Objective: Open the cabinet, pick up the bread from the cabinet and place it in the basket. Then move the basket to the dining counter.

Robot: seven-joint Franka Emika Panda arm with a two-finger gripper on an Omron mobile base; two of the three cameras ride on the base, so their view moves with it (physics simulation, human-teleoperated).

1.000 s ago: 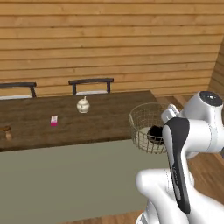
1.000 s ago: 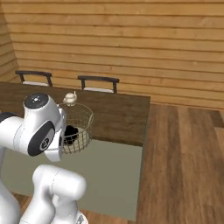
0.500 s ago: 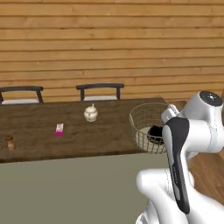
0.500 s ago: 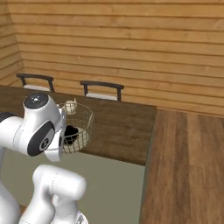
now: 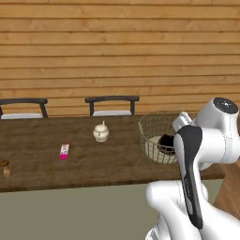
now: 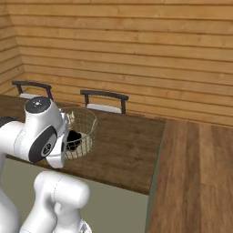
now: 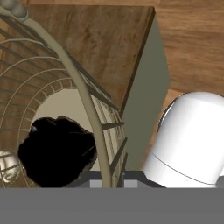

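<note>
Two chairs (image 5: 111, 104) are seen behind the tabletop (image 5: 70, 159), beyond the claw (image 7: 107, 183), which is clamped on the rim of the one basket (image 5: 157, 136). One dark bread (image 7: 57, 151) lies inside it. One white pot (image 5: 101, 132), one pink packet (image 5: 64, 151) and one small brown item (image 5: 5, 168) are set well aside. Plank walls (image 5: 117, 51) are seen behind.

The left base view looks forward and down from behind the arm, which rises at 4 o'clock, across the dining counter (image 5: 70, 159) toward the plank wall (image 5: 117, 51). The right base view faces the same wall from the other side, arm at 8 o'clock, floor (image 6: 200, 173) at 3 o'clock. Both share the basket (image 5: 157, 136) and chairs (image 6: 104, 101). The hand view sits very near, looking down along the basket's rim onto the counter corner.
</note>
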